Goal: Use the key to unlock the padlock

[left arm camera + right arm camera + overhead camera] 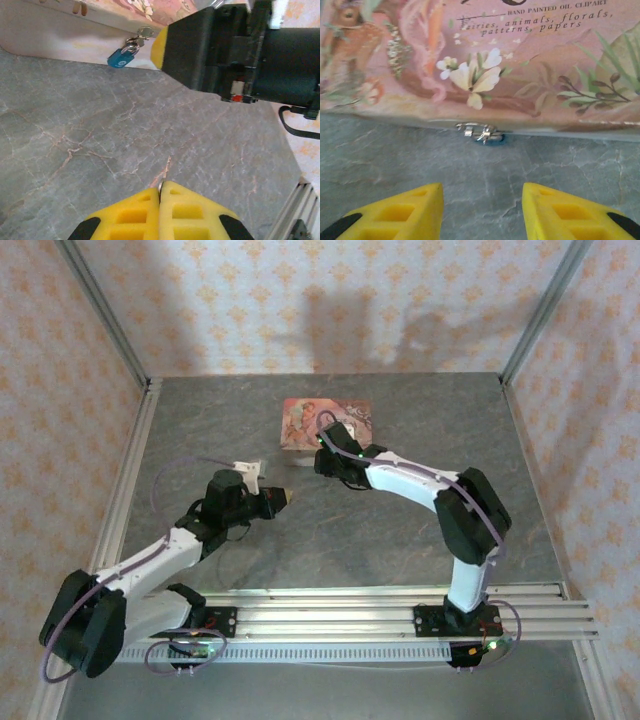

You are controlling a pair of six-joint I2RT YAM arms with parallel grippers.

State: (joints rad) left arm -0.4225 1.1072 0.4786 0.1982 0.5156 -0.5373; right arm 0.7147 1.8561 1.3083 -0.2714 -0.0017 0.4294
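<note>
The small blue padlock point(120, 56) hangs by its silver shackle from the latch on the front of the pink illustrated box point(327, 420). In the right wrist view only a sliver of the padlock point(494, 139) shows beneath the silver latch point(477, 131). My left gripper point(161, 184) is shut on the thin key point(167, 165), whose blade sticks out forward over the table, well short of the padlock. My right gripper point(482, 189) stands open just in front of the latch, nothing between its fingers. From above, the left gripper point(285, 498) is to the near left of the right gripper point(320, 455).
The right gripper's black body with its yellow pad point(161, 46) sits close beside the padlock, on its right. The grey marble-patterned table point(400, 530) is walled by patterned panels. An aluminium rail point(350, 615) runs along the near edge.
</note>
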